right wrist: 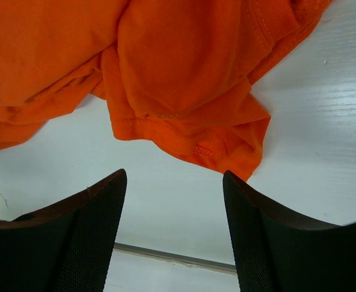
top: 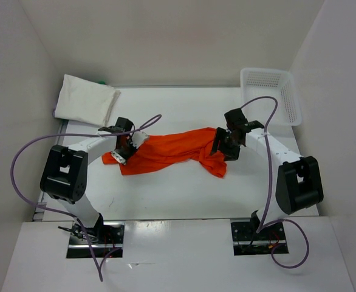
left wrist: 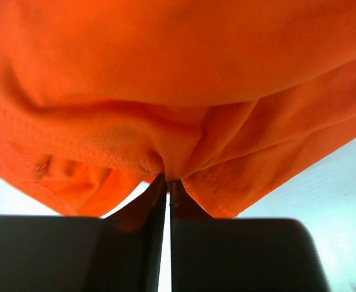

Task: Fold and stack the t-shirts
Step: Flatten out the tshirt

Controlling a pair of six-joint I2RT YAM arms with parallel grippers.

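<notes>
A white worktop [top: 184,194] filled the middle of the scene, boxed in by plain white walls [top: 184,42] at 9, 12 and 3 o'clock. A white ledge [top: 178,255] ran along the 6 o'clock edge and carried the two arm bases.

The orange-red t-shirt [top: 172,152] lay unfolded and rumpled at the centre of the worktop, stretched in a loose band from 9 to 3 o'clock. A folded white t-shirt [top: 84,100] sat in the 10 o'clock corner, well apart from it. A sliver of green [top: 101,81] showed at its far edge, too small to tell what it was. A white mesh basket [top: 272,94] stood in the 2 o'clock corner against the wall.

Purple cables [top: 20,176] looped out from both arms, and the left one swung wide toward 9 o'clock. The left arm [top: 75,164] reached in from 8 o'clock, and its wrist covered the shirt's 9 o'clock end. The left fingers [top: 120,155] were pressed together, pinching a gathered fold of the orange-red cloth near a stitched hem. The right arm [top: 281,161] came in from 4 o'clock and hid part of the shirt's 3 o'clock end from above. The right fingers [top: 217,146] were spread wide over bare worktop, gripping nothing. The wrist view showed a hemmed corner of the shirt just beyond their tips.
</notes>
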